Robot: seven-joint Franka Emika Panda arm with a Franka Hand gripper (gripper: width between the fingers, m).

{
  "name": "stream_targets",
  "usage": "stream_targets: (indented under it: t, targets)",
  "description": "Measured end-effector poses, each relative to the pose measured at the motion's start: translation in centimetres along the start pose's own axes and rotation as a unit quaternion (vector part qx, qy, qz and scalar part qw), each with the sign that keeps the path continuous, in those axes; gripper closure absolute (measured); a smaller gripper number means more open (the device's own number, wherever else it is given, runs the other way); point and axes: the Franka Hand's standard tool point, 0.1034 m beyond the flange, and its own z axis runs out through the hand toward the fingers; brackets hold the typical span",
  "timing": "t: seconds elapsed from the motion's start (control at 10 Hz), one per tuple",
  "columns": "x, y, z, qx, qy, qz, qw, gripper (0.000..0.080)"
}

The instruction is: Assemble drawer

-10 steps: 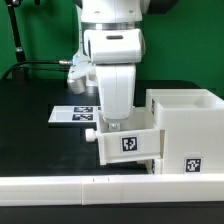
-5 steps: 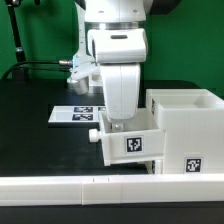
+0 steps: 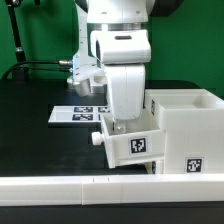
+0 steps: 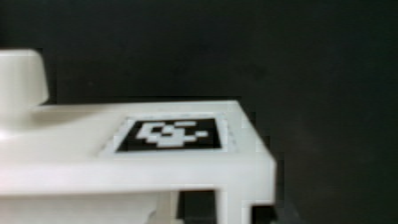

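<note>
1. Exterior view: I stand over a small tray [image 3: 131, 143] of the drawer, my jaws [image 3: 124, 124] down at its top edge. The tray's tagged side faces the exterior camera and its little knob [image 3: 93, 139] faces the exterior view's left. Its far end sits partway inside the tall housing [image 3: 187, 125], which stands near the surface's [image 3: 40, 130] front edge, toward the corner at the exterior view's right.

2. Same view: a long white rail [image 3: 60, 185] runs along the front edge. The marker board [image 3: 75, 112] lies flat behind the tray.

3. Same view: my jaws are nearly shut and pinch the tray wall.

4. Wrist view: I see a white tray corner with a black-and-white tag [image 4: 175, 136] on top and the dark surface beyond. No fingertip shows clearly here, but the grip is on the tray wall.

5. The step in hand, I judge, is sliding the tray home into the housing. To do it well I should push straight along the slot, keep the tray level, and stop if the housing starts to shift.
</note>
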Motion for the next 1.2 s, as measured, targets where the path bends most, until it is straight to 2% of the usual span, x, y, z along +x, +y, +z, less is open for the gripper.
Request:
stream_targets:
  t: [0.1, 0.5, 1.2]
  targets:
    - [0.37, -0.06, -0.02, -0.003, -0.001, 0.004, 1.000, 0.0757]
    - [0.40, 0.15, -0.20, 0.001, -0.017, -0.019, 1.000, 0.0757]
    - [0.43, 0.13, -0.17, 0.001, -0.021, -0.012, 1.000, 0.0755]
